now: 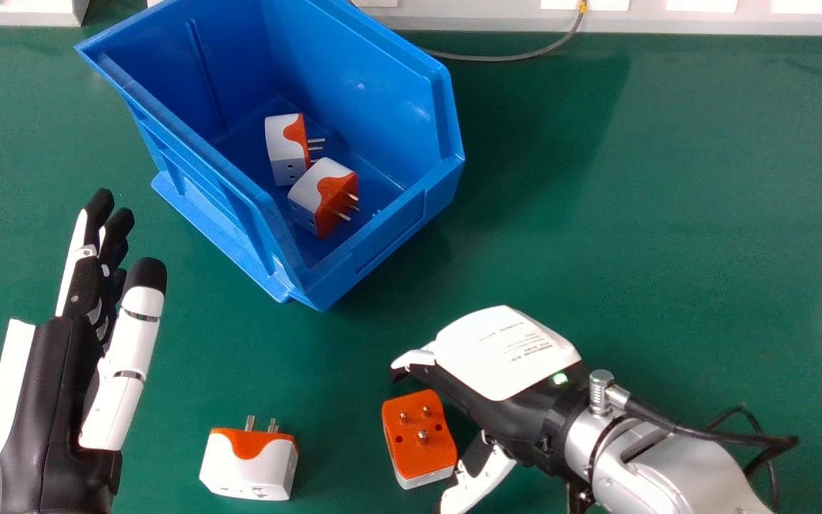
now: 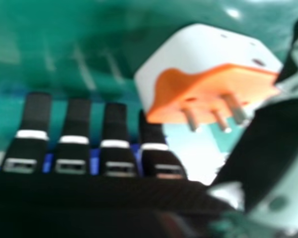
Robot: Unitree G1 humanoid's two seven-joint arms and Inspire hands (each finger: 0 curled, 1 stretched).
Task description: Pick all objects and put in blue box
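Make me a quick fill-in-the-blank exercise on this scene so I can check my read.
The box is ____ in color.
Inside it lie ____ plug adapters.
The adapter with its orange face up lies on the table beside the robot's ____ hand.
The other adapter outside the box has a white body, and its prong side is ____.

Missing words: blue; two; right; orange

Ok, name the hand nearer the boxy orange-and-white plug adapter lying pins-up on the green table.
Right. The right hand is close beside the adapter; the left hand is farther off, leftward.
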